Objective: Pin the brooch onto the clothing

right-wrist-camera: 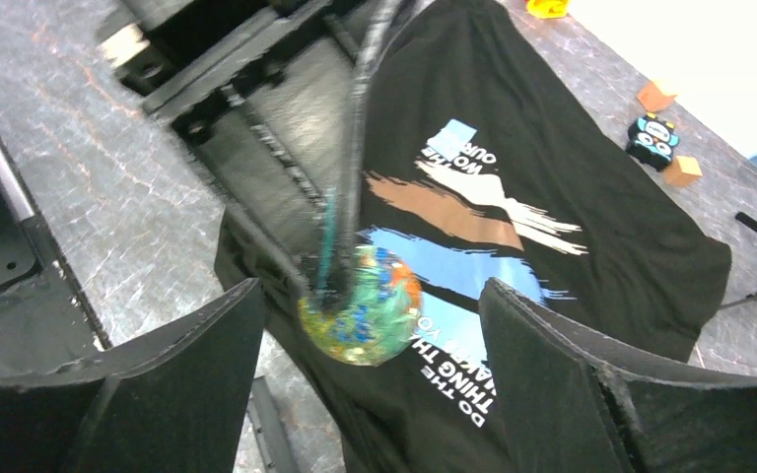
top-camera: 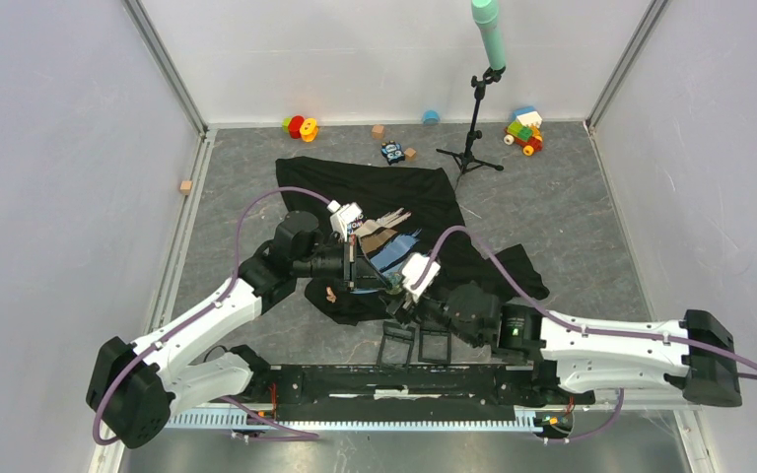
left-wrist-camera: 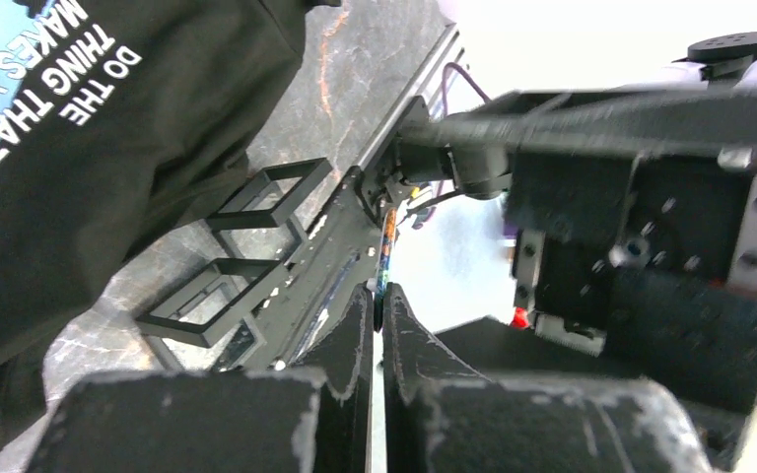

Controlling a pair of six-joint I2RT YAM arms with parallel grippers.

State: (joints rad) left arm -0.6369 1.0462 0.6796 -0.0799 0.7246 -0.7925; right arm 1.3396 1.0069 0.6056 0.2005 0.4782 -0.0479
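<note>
two grippers meet above the t-shirt (right-wrist-camera: 552, 158), which lies rumpled on the table (right-wrist-camera: 108, 197). we judge this a handover: our left gripper (left-wrist-camera: 378, 298) pinches the brooch (right-wrist-camera: 365, 307), a round green-blue-orange disc, while our right gripper (right-wrist-camera: 370, 296) gapes around it. next we must back the right gripper off, turn it and take the brooch again in the air.
</note>
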